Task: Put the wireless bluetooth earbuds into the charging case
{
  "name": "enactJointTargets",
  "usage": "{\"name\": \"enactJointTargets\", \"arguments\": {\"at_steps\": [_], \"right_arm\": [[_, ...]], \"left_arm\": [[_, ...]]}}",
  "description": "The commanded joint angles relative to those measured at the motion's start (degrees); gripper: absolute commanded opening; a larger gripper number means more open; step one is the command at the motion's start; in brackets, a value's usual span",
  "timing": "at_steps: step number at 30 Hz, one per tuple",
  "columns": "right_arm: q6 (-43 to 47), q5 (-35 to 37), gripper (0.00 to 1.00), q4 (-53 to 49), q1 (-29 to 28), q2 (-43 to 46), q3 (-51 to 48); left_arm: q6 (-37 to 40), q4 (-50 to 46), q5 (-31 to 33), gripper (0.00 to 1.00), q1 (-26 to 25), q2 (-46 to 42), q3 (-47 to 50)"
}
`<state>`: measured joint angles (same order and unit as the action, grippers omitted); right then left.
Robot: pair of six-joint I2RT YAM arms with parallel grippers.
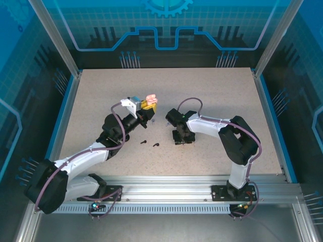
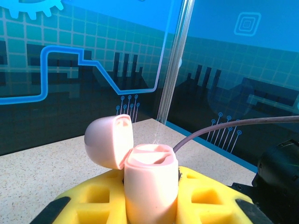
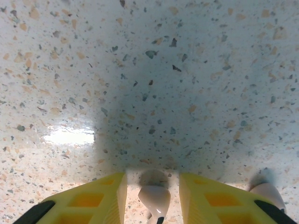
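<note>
A pale pink charging case stands upright between yellow pads, its lid swung open to the left. My left gripper is shut on it and holds it above the table, left of centre. My right gripper points down at the table with its jaws apart. A pale pink earbud lies between its yellow fingers, with a gap on each side. A second pale earbud lies just outside the right finger. Two black earbuds rest on the table between the arms.
The speckled table is ringed by blue patterned walls and metal posts. A purple cable arcs past the case. The right arm's body stretches from the near right base toward the centre.
</note>
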<state>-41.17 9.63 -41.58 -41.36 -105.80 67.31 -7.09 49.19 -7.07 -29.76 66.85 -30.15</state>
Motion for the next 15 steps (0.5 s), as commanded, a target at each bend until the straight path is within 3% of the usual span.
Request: {"name": "enactJointTargets", "arguments": {"at_steps": [1,15], "right_arm": [[-1.0,0.8,0.36,-1.7,-1.1,-0.6,0.3],[-1.3,0.8,0.36,-1.1,-1.7,1.6,-1.4]], "left_arm": [[1.4,1.5,-0.1,0.0,-0.2,-1.1,0.3],[1.6,1.3,-0.6,0.0,-0.1,-0.7,-0.2]]}}
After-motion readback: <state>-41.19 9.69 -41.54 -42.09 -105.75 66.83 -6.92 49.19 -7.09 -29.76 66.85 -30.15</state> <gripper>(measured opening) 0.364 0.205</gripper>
